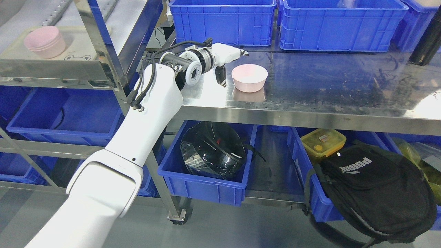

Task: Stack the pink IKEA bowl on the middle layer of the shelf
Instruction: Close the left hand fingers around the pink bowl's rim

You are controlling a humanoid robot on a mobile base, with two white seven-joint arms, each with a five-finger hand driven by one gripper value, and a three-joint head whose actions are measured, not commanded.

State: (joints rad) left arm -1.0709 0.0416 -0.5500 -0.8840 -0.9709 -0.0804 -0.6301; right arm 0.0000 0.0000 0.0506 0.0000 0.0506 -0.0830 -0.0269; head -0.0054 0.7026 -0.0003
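left hand (229, 63) fingers spread, holding nothing, just left of pink bowl (249, 78) | bowl upright on steel shelf (310, 100), pink stack (45, 42) on tray far left | we'd pinch the near rim before lifting

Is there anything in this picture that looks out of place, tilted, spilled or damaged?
Nothing stands out. The pink bowl sits upright on the steel shelf, with the left hand just beside it. More pink bowls are neatly stacked on the tray at upper left. No spill or damage shows.

White left arm (137, 137), black cables (144, 82)
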